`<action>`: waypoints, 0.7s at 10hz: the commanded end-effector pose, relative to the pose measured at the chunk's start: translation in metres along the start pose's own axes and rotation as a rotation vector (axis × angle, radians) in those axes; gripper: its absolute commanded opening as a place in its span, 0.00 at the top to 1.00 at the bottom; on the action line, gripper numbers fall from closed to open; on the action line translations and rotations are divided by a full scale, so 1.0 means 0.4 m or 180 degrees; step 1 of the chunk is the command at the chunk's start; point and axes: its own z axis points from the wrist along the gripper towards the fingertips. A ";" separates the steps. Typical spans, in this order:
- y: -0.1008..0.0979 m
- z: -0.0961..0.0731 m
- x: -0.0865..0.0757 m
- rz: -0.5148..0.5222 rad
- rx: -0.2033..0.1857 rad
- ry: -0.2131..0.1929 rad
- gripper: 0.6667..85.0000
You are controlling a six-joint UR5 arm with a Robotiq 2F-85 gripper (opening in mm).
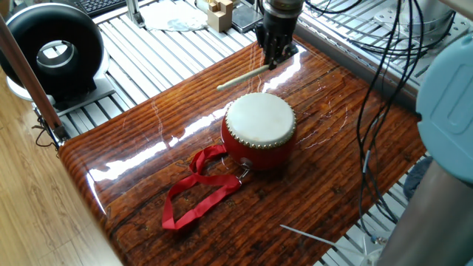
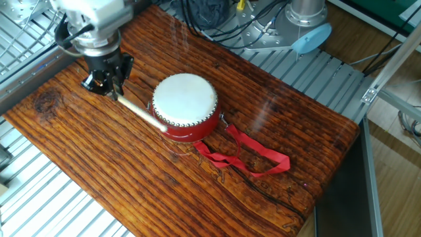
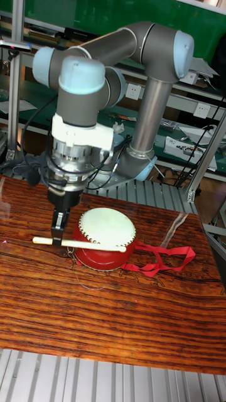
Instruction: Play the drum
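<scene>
The drum (image 1: pixel 259 130) (image 2: pixel 185 105) (image 3: pixel 105 238) is small and round, with a red body and a cream skin, and it stands in the middle of the wooden table. Its red ribbon strap (image 1: pixel 197 188) (image 2: pixel 250 153) (image 3: pixel 160 258) trails off across the wood. My gripper (image 1: pixel 275 59) (image 2: pixel 109 86) (image 3: pixel 58 236) is shut on a thin pale wooden stick (image 1: pixel 243 75) (image 2: pixel 139 110) (image 3: pixel 81 244), beside the drum. The stick is lifted and points toward the drum; in the other fixed view its tip reaches the drum's rim.
A dark glossy wooden table (image 1: pixel 170 140) carries everything. A black ring-shaped device (image 1: pixel 52 50) stands off the table's corner on metal slats. Cables (image 1: pixel 377 89) hang near the arm. Wooden blocks (image 1: pixel 219 12) lie beyond the far edge.
</scene>
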 end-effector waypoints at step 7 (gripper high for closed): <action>0.114 -0.056 0.049 -0.0179 -0.0072 0.0198 1.00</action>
